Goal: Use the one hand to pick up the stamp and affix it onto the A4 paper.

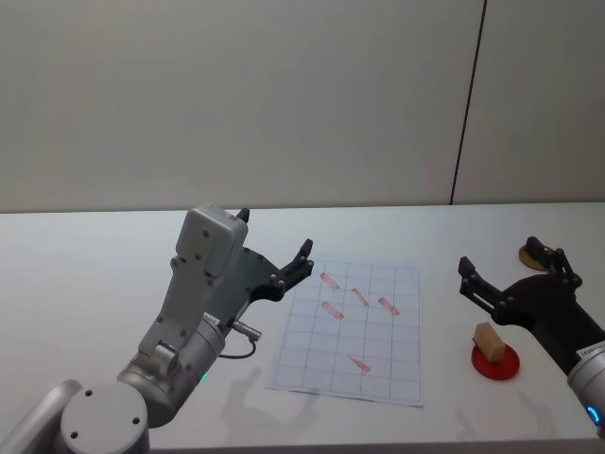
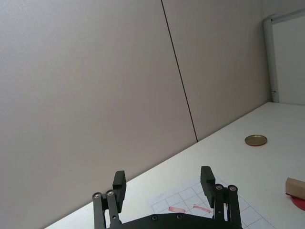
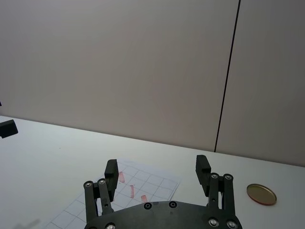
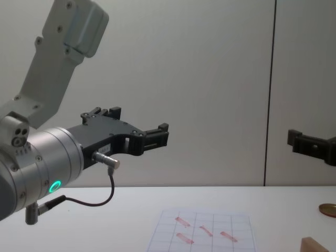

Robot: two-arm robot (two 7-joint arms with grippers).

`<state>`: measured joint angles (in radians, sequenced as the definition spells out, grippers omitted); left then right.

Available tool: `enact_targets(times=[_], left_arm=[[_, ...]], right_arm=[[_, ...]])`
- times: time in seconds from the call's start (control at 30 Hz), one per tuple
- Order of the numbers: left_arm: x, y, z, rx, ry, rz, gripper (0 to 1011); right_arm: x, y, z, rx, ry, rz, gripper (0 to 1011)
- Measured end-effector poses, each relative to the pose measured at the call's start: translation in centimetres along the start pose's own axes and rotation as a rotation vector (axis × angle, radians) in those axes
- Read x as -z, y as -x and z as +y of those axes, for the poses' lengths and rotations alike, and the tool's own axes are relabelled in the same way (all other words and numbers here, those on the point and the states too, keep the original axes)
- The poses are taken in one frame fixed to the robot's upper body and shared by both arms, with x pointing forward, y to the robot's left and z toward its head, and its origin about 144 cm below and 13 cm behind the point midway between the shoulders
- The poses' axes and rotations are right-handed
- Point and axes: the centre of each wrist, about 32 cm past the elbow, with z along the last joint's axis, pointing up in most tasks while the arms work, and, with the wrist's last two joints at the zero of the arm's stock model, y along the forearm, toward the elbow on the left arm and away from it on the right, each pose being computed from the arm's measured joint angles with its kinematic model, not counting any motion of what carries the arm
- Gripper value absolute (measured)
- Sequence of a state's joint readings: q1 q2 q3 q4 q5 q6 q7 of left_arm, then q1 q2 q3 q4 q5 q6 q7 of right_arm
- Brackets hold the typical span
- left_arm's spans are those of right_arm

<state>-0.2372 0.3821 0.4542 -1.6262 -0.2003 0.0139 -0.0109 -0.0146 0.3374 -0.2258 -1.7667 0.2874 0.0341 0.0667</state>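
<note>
The stamp [image 1: 490, 341], a small tan wooden block, stands on a red round pad [image 1: 495, 363] at the right of the table. It shows again as the stamp [image 4: 315, 244] and the stamp [image 2: 295, 186]. My right gripper [image 1: 503, 257], the hand with the blue-lit ring, hovers open above and just behind it; in its own view the right gripper [image 3: 157, 171] holds nothing. The A4 paper [image 1: 354, 331], gridded with several red marks, lies flat at the table's middle. My left gripper [image 1: 274, 236] hangs open over the paper's left edge, and in its wrist view the left gripper [image 2: 163, 182] is empty.
A round golden-brown disc [image 1: 527, 255] lies at the far right behind the right gripper, seen too as the disc [image 3: 261, 194]. The left arm's black cable [image 4: 100, 202] loops below its wrist. A grey wall stands behind the white table [image 1: 95, 284].
</note>
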Motion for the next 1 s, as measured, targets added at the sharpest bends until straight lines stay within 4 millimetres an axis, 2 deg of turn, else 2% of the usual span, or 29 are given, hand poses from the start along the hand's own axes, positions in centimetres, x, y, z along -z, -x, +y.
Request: enact_targets(times=[1.0], left_arm=[[0.00,0.00,0.00,0.000,0.000,0.000,993]], right_arm=[[0.00,0.00,0.00,0.000,0.000,0.000,1000]])
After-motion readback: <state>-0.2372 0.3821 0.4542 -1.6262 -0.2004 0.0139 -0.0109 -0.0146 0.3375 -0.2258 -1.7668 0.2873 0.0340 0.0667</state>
